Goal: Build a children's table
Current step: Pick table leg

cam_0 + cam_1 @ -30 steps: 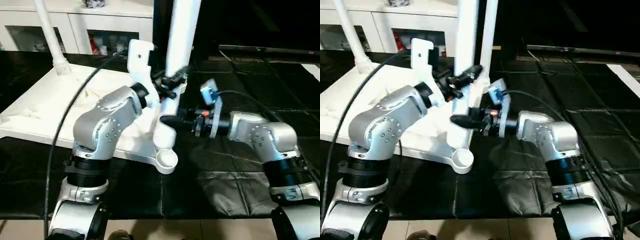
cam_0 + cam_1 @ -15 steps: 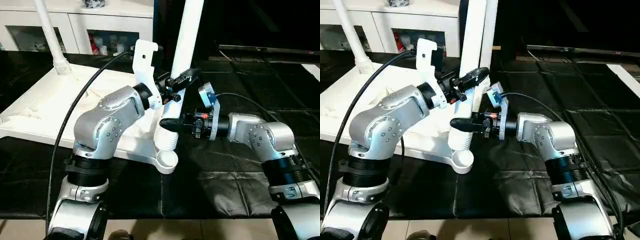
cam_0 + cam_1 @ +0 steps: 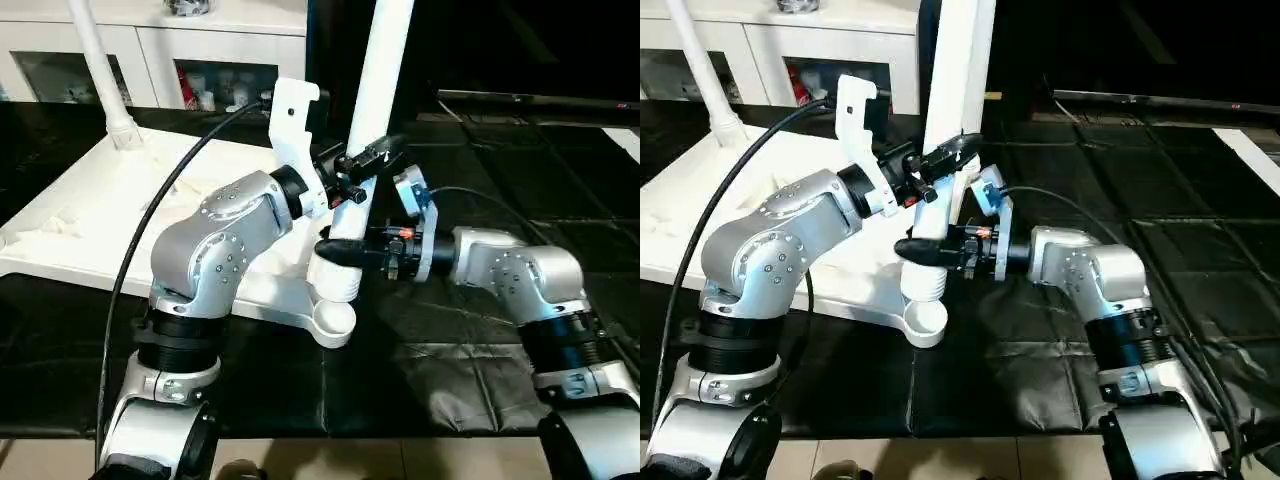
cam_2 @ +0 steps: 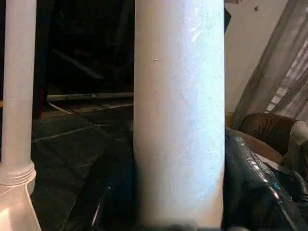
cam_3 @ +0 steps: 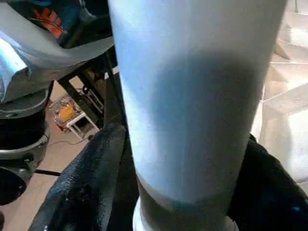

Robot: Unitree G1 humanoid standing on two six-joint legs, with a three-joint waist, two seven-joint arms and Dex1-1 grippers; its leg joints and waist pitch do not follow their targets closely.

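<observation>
Both grippers, left gripper above right gripper, clasp the upright leg between their fingers.

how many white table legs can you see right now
3: one long white tapered tube leg gripped by both grippers at the tabletop's near corner, another standing in the far left corner socket, and a third in the far right corner behind the gripped leg. Others may be hidden.

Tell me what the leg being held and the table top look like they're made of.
The leg looks like white moulded plastic tube: smooth, faintly speckled satin surface in the left wrist view, with a ribbed threaded end near the socket. The table top also looks like white plastic, matte, with moulded stiffening ribs on its upturned underside. Both could be painted; I can't confirm.
</observation>
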